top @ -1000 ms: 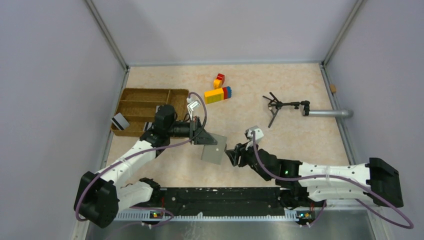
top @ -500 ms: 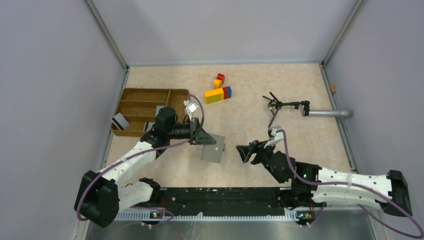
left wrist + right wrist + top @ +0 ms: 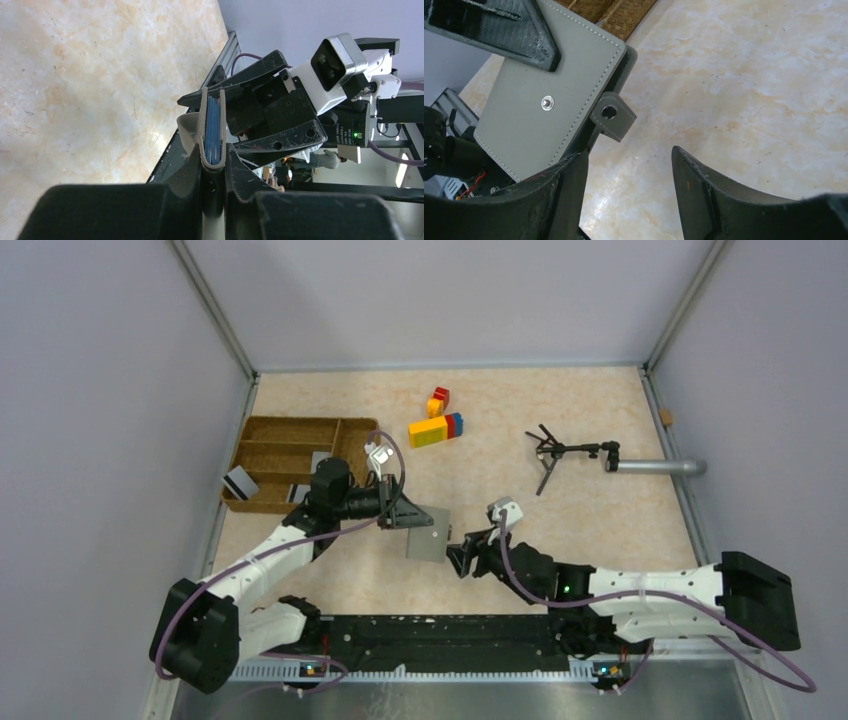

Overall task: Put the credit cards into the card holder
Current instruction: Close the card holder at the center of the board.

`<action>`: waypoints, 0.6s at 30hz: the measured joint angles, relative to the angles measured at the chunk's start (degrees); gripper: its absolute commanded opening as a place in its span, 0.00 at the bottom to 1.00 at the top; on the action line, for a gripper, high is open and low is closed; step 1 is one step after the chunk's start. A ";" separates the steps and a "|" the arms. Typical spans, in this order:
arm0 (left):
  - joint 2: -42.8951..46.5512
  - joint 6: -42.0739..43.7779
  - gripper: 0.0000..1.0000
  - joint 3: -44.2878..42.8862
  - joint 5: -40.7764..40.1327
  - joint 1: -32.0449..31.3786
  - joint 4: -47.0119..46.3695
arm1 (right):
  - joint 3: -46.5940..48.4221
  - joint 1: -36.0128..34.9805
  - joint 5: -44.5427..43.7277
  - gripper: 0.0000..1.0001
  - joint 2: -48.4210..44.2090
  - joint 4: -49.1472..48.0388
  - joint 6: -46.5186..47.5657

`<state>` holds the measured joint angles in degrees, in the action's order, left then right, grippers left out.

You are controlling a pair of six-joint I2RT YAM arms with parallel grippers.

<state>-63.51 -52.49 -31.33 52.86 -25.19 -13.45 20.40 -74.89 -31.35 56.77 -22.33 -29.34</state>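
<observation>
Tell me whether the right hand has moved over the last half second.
Yes. Judged against the wicker tray, the right hand has swung left, back toward the card holder that the left hand grips.

Beige marbled table (image 3: 600, 525), wicker tray (image 3: 262, 421) left, colour blocks (image 3: 428, 430) ctr, black tripod (image 3: 560, 451) rt

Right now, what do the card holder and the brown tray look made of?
The card holder looks like matte grey leather or a synthetic look-alike, judging by the stitched border and metal snap stud. The brown tray looks like woven wicker or a similar fibre, from its visible braided weave.
</observation>
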 measured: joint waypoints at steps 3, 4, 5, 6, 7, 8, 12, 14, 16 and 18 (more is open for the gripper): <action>0.00 -0.35 0.00 0.00 0.00 0.00 -0.31 | 0.39 -0.02 -2.23 0.50 0.79 -0.39 -0.90; 0.00 -0.39 0.00 0.00 0.02 0.00 -0.33 | 0.70 -0.04 -3.93 0.49 0.76 -0.13 -1.92; 0.00 -0.44 0.00 0.02 0.11 0.00 -0.33 | 1.05 -0.04 -5.46 0.48 0.76 0.07 -2.93; 0.00 -0.57 0.00 0.07 0.17 0.00 -0.37 | 1.42 -0.07 -7.56 0.47 0.70 0.63 -4.42; 0.00 -0.61 0.00 0.07 0.17 -0.02 -0.35 | 1.51 -0.07 -9.16 0.47 0.57 0.98 -5.68; 0.00 -0.66 0.00 0.11 0.15 0.00 -0.37 | 1.53 -0.07 -11.10 0.47 0.31 1.99 -7.56; 0.04 -0.92 0.00 0.94 0.07 0.00 -0.81 | 1.55 -0.07 -17.20 0.46 -1.38 8.55 -14.53; 0.31 -0.94 0.00 1.66 -0.42 -0.02 -0.74 | 1.75 -0.04 -19.17 0.46 -2.89 12.96 -17.40; 1.09 -0.92 0.00 2.58 -1.60 -0.02 -0.66 | 1.90 0.55 -19.10 0.46 -4.55 16.35 -18.99; 1.92 -0.76 0.00 3.32 -2.58 -0.02 -0.37 | 1.90 2.23 -16.09 0.46 -6.67 19.10 -19.58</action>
<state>-61.58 -53.25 -28.01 50.28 -25.21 -13.82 22.31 -72.66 -47.44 50.11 -3.22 -48.93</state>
